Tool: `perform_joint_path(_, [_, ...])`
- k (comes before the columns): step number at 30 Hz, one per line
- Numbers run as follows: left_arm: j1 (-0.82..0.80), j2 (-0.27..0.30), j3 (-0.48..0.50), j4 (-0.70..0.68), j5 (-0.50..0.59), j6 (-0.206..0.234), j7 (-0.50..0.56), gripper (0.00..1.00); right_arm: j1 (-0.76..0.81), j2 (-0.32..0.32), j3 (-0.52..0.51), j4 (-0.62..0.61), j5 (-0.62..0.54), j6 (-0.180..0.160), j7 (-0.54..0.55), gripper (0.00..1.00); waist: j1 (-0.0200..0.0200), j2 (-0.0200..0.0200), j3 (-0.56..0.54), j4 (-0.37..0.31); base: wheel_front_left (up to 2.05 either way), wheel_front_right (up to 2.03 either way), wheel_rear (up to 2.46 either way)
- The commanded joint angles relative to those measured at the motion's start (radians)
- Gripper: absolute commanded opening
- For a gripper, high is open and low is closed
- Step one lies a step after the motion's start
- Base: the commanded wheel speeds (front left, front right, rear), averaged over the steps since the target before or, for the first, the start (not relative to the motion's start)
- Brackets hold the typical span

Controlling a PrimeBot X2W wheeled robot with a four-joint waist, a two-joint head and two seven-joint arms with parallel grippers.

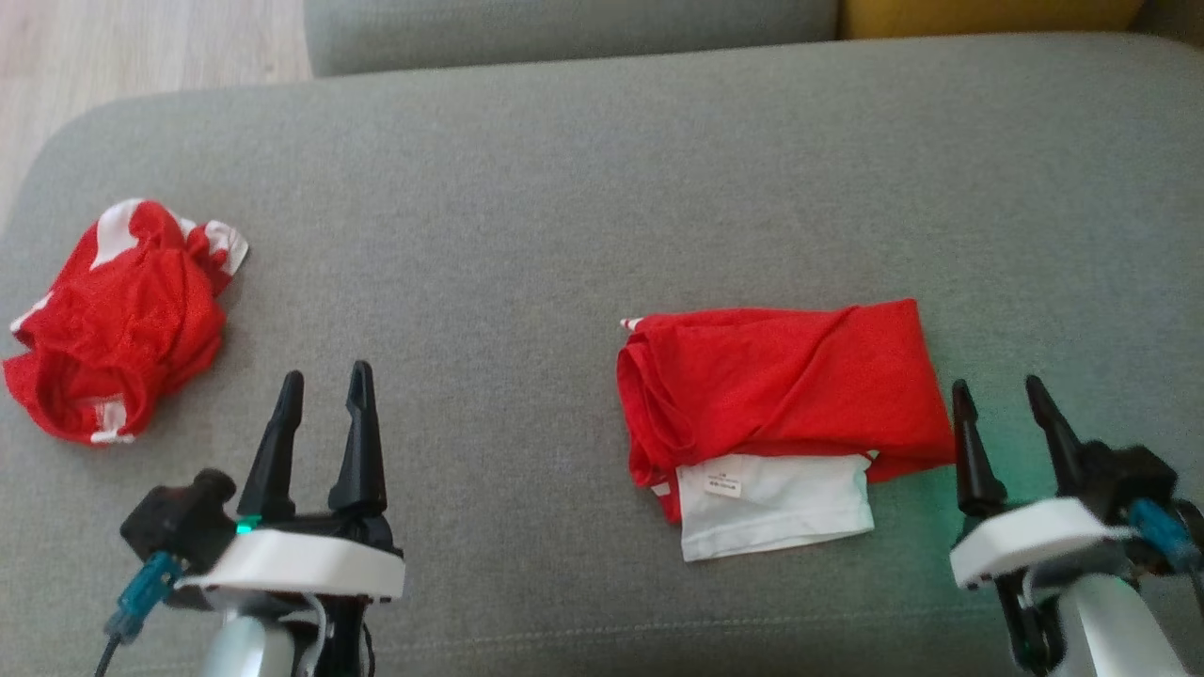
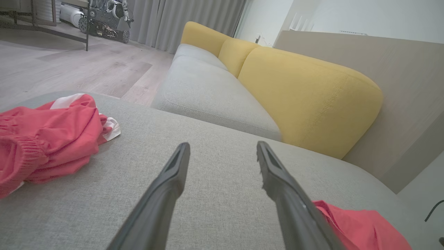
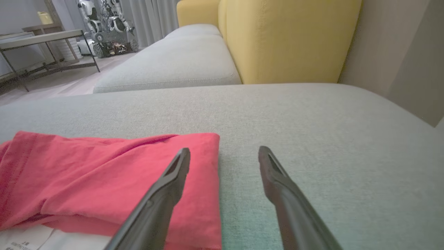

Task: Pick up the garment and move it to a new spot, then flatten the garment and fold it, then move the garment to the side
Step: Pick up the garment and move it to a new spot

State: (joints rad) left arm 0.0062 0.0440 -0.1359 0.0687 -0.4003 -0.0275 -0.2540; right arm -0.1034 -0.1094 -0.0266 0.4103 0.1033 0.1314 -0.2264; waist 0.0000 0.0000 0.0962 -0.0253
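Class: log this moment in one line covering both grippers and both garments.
left gripper: open, empty | right gripper: open, empty | folded garment: flat, by right gripper | crumpled garment: cushion left side

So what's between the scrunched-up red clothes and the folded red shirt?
Head view: mostly bare grey cushion, with the left gripper's open fingers nearer the scrunched-up garment than the folded shirt.

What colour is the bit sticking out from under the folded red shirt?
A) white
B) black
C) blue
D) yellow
A: a white layer with a small label pokes out from the near edge of the folded red shirt on the grey cushion.
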Motion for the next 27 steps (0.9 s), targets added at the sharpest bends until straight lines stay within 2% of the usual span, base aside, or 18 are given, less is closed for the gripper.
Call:
perform_joint_path(1, [-0.057, 0.006, 0.034, -0.028, -0.006, -0.005, -0.008, 1.0, -0.069, -0.021, 0.038, 0.001, 0.027, -0.001, 0.011, 1.0, 0.0, 0.0, 0.023, 0.009, 0.0, 0.0, 0.0])
perform_joint_path(17, [-0.104, 0.006, 0.026, 0.003, 0.0, -0.03, -0.008, 1.0, -0.217, -0.036, 0.129, 0.3, 0.228, -0.001, 0.152, 1.0, 0.0, 0.0, 0.068, 0.058, 0.0, 0.0, 0.0])
perform_joint_path(18, [-0.105, 0.006, 0.027, 0.004, 0.001, -0.031, -0.008, 1.0, -0.221, -0.036, 0.141, 0.316, 0.241, -0.001, 0.165, 0.69, 0.0, 0.0, 0.068, 0.061, 0.0, 0.0, 0.0])
perform_joint_path(19, [-0.105, 0.006, 0.029, 0.005, 0.001, -0.032, -0.008, 1.0, -0.225, -0.04, 0.156, 0.326, 0.25, -0.001, 0.17, 0.13, 0.0, 0.0, 0.067, 0.063, 0.0, 0.0, 0.0])
perform_joint_path(20, [-0.106, 0.006, 0.031, 0.005, 0.002, -0.032, -0.008, 1.0, -0.229, -0.046, 0.171, 0.333, 0.255, -0.001, 0.169, 0.0, 0.0, 0.0, 0.066, 0.064, 0.0, 0.0, 0.0])
perform_joint_path(23, [-0.105, 0.006, 0.041, 0.005, 0.004, -0.033, -0.008, 1.0, -0.245, -0.067, 0.205, 0.337, 0.256, -0.001, 0.135, 0.0, 0.0, 0.0, 0.063, 0.063, 0.0, 0.0, 0.0])
perform_joint_path(27, [-0.105, 0.006, 0.049, 0.003, 0.002, -0.031, -0.008, 1.0, -0.284, -0.11, 0.273, 0.314, 0.182, -0.001, 0.054, 0.0, 0.0, 0.0, 0.06, 0.051, 0.0, 0.0, 0.0])
